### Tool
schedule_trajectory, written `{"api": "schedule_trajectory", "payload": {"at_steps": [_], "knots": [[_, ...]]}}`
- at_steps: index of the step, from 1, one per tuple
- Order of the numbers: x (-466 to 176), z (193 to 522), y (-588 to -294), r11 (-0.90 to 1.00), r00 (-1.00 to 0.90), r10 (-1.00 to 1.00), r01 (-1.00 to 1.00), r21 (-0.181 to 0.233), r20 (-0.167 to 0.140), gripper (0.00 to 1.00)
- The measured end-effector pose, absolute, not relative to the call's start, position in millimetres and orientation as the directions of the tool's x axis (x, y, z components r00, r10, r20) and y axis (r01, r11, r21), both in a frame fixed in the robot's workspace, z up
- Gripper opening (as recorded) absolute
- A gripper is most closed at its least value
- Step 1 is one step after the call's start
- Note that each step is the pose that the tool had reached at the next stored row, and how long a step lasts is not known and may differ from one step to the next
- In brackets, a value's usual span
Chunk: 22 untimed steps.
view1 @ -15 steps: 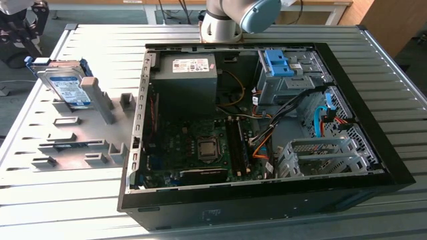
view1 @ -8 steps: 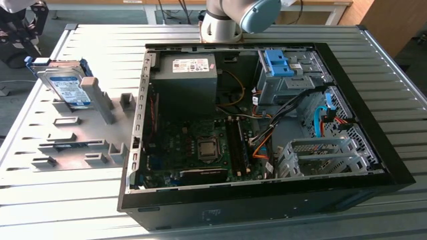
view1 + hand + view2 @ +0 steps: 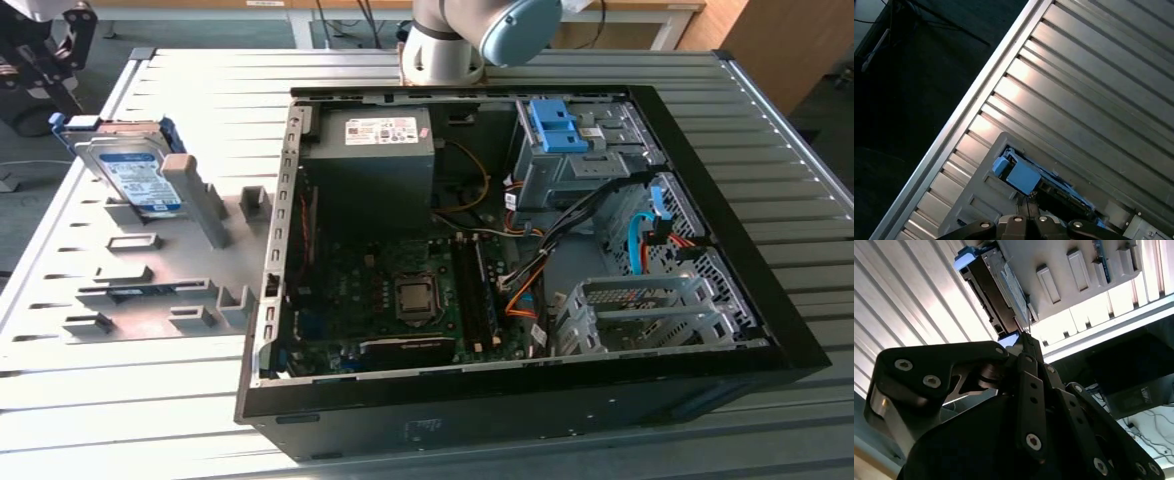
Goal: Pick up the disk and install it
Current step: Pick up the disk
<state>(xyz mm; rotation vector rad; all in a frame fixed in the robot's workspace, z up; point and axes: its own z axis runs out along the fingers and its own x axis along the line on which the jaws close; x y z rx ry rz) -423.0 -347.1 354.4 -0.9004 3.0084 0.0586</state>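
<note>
Exterior view's left: disk (image 3: 134, 175) stands on the worktop (image 3: 200, 80), not yet lifted; my claw is shut, with nothing in it.

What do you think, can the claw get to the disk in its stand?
Probably yes. The disk stands upright in the grey holder with its top edge bare. In the second wrist view the claw sits close by it, with nothing between them.

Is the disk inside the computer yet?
Not yet. The disk stands on edge in the grey holder, outside the open computer case.
</note>
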Motion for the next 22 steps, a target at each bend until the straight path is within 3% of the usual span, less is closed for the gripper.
{"api": "schedule_trajectory", "payload": {"at_steps": [22], "knots": [[-423.0, 352.0, -347.1, 0.555, -0.556, -0.831, -0.831, 0.036, -0.012, 0.11]]}}
